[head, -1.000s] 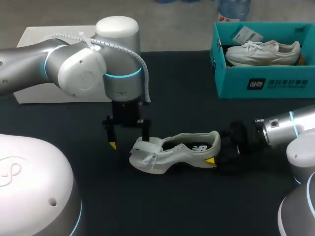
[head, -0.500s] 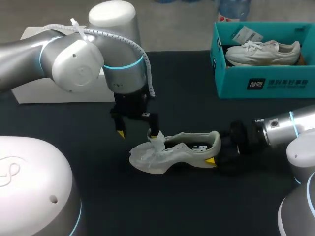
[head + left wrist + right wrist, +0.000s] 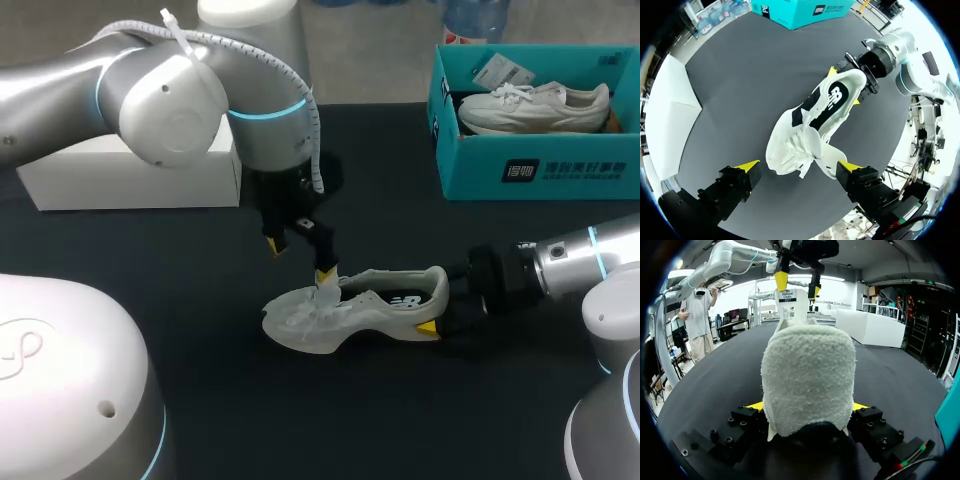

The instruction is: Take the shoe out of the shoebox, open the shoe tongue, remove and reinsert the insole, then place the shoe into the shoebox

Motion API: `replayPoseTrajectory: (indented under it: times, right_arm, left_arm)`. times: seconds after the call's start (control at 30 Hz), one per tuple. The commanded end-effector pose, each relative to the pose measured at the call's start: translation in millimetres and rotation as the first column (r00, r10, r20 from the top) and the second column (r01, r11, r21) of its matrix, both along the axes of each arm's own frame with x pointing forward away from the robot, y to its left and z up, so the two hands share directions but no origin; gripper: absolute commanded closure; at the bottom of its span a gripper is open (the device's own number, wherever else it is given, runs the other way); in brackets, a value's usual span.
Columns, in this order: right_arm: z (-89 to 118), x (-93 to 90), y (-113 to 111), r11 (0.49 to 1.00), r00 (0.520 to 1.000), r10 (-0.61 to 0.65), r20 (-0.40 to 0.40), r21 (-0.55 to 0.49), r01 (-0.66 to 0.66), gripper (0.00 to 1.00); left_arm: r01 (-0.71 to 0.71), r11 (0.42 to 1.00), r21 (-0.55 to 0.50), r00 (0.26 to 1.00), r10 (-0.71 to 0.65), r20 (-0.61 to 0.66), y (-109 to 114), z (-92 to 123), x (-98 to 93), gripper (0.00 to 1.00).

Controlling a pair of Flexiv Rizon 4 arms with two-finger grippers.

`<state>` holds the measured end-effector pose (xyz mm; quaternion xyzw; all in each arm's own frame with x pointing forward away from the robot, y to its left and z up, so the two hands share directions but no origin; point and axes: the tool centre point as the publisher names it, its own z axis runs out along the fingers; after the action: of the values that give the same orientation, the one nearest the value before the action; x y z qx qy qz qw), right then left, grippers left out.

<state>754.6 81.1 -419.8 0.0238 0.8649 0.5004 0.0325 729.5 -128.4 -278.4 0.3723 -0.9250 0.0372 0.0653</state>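
Note:
A pale grey shoe [image 3: 355,305] lies on its sole mid-table, toe to the left. My right gripper [image 3: 440,312] is shut on its heel, one yellow-tipped finger on each side, as the right wrist view shows around the fuzzy heel [image 3: 807,375]. My left gripper [image 3: 298,258] hangs open just above the laces, fingers spread wide. The white tongue [image 3: 326,291] stands upright under its right fingertip. In the left wrist view the shoe's front [image 3: 800,150] lies between and beyond the two spread fingers [image 3: 747,167]. The teal shoebox [image 3: 530,170] stands at the back right.
A second white shoe [image 3: 535,105] lies inside the teal shoebox. A white box [image 3: 130,180] sits at the back left, behind my left arm. Bare black tabletop [image 3: 400,420] stretches in front of the shoe.
My left gripper has swung right and turned, going from the toe side to above the laces. The tongue has come up to stand upright. My right gripper and the shoe's heel have stayed put.

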Motion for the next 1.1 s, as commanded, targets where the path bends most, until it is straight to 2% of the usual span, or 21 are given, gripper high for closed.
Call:
replayPoseTrajectory:
  times: [0.03,0.23,0.33,0.53,0.73,0.77,0.8,0.83,0.87,0.9,1.1]
  right_arm:
    - [0.2,-0.3,0.9,1.000,1.000,-0.003,0.000,-0.004,0.003,1.00]
    - [0.2,-0.3,0.9,1.000,1.000,-0.003,0.000,-0.004,0.003,1.00]
    - [0.2,-0.3,0.9,1.000,1.000,-0.003,0.000,-0.004,0.003,1.00]
    - [0.2,-0.3,0.9,1.000,1.000,-0.003,0.000,-0.004,0.003,1.00]
    - [0.2,-0.3,0.9,1.000,1.000,-0.003,0.000,-0.004,0.003,1.00]
    - [0.2,-0.3,0.9,1.000,1.000,-0.003,0.000,-0.004,0.003,1.00]
    - [0.2,-0.3,0.9,1.000,1.000,-0.003,0.000,-0.004,0.003,1.00]
    - [0.2,-0.3,0.9,1.000,1.000,-0.003,0.000,-0.004,0.003,1.00]
    - [0.2,-0.3,0.9,1.000,1.000,-0.003,0.000,-0.004,0.003,1.00]
    - [0.2,-0.3,0.9,1.000,1.000,-0.003,0.000,-0.004,0.003,1.00]
    - [0.2,-0.3,0.9,1.000,1.000,-0.003,0.000,-0.004,0.003,1.00]
  left_arm:
    - [0.295,0.954,-0.053,0.955,-0.293,0.040,2.0,-1.0,0.9,0.00]
    - [0.295,0.954,-0.053,0.955,-0.293,0.040,2.0,-1.0,0.9,0.00]
    - [0.309,0.945,-0.107,0.951,-0.304,0.056,4.9,9.3,4.0,0.00]
    - [0.413,0.903,-0.118,0.910,-0.402,0.103,1.9,29.0,-9.6,0.00]
    - [0.528,0.842,-0.107,0.847,-0.514,0.134,-11.9,36.5,-24.2,0.00]
    - [0.540,0.836,-0.098,0.839,-0.527,0.137,-14.7,37.7,-25.6,0.03]
    - [0.548,0.831,-0.097,0.834,-0.532,0.150,-17.2,39.0,-27.1,0.35]
    - [0.555,0.826,-0.102,0.829,-0.538,0.152,-20.0,40.7,-27.7,0.57]
    - [0.563,0.820,-0.100,0.823,-0.546,0.157,-22.1,41.6,-29.1,0.73]
    - [0.564,0.819,-0.101,0.822,-0.546,0.161,-24.8,42.5,-29.7,1.00]
    - [0.601,0.792,-0.106,0.796,-0.581,0.170,-40.5,43.2,-31.4,1.00]
